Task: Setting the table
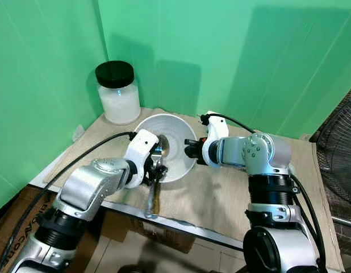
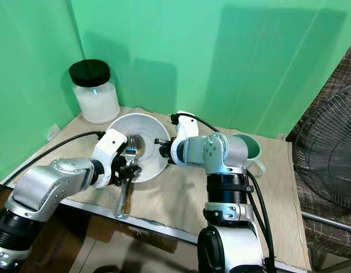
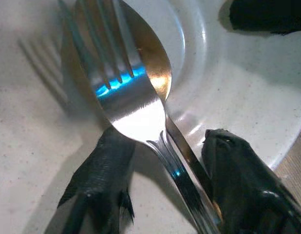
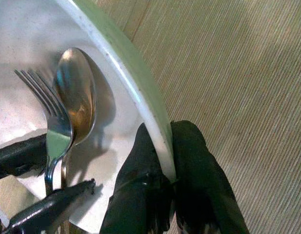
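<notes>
Right gripper (image 4: pixel 162 187) pinches the white plate (image 1: pixel 175 128) by its right rim on the bench (image 1: pixel 221 196). Left gripper (image 3: pixel 162 180), fingers apart, straddles the fork (image 3: pixel 126 92) and spoon (image 4: pixel 76 97) handles at the plate's near-left. Likely laying cutlery; next, close and lift them clear.

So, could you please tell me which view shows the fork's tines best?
The left wrist view: the shiny steel fork lies close up over the spoon. The right wrist view shows its tines smaller; both eye views show only a small glint in the white plate.
</notes>
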Available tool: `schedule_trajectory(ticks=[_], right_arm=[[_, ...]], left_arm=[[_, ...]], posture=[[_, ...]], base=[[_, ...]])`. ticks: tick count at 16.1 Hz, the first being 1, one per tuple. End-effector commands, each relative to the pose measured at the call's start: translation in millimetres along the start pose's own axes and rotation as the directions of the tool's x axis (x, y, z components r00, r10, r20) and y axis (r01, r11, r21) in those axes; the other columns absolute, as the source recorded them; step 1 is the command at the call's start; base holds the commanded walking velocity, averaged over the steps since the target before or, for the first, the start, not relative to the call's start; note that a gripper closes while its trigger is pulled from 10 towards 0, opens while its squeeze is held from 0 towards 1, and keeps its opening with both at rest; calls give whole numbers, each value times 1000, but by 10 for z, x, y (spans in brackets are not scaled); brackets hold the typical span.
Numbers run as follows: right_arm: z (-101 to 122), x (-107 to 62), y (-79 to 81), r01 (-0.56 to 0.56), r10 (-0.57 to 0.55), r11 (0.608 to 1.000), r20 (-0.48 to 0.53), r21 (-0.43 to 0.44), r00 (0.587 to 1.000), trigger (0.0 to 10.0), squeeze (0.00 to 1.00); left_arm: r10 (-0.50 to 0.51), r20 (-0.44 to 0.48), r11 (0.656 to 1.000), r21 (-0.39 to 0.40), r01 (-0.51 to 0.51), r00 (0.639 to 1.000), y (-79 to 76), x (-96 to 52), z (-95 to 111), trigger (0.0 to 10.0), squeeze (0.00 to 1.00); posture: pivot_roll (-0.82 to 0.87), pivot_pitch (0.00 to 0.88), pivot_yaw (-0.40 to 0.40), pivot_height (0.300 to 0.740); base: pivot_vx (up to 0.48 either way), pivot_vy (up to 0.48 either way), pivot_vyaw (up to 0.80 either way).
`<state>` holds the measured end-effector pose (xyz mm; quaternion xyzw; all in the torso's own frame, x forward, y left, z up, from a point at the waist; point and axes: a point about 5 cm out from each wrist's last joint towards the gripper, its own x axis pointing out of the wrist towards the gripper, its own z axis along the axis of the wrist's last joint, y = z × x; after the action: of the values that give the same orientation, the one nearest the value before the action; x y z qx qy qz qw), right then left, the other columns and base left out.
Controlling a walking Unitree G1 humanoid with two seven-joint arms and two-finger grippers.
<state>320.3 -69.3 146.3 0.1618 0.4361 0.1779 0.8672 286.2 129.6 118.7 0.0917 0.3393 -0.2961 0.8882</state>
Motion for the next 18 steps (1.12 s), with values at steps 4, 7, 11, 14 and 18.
schedule_trajectory(ticks=[4,7,11,14,18], right_arm=[[113,-80,45,-25,25,1000,60,-3,998,0,0],[122,-79,50,-25,25,1000,64,-4,998,0,0],[135,-85,55,-26,27,1000,69,-3,997,0,0],[141,-89,59,-27,27,1000,73,-1,997,0,0],[167,-100,56,-23,23,1000,84,1,996,0,0]], left_arm=[[131,-144,991,-13,-134,981,268,12,-283,0,0],[140,-141,990,-12,-144,980,300,11,-274,0,0],[153,-140,988,-15,-156,978,349,13,-281,0,0],[191,-131,981,8,-192,973,428,2,-273,0,0],[238,-96,971,43,-235,966,557,-36,-202,0,0]], posture=[[86,8,-43,740],[86,7,-43,740],[86,6,-43,740],[86,1,-43,740],[86,0,-45,740]], base=[[0,0,0],[0,0,0],[0,0,0],[0,0,0],[0,0,0]])
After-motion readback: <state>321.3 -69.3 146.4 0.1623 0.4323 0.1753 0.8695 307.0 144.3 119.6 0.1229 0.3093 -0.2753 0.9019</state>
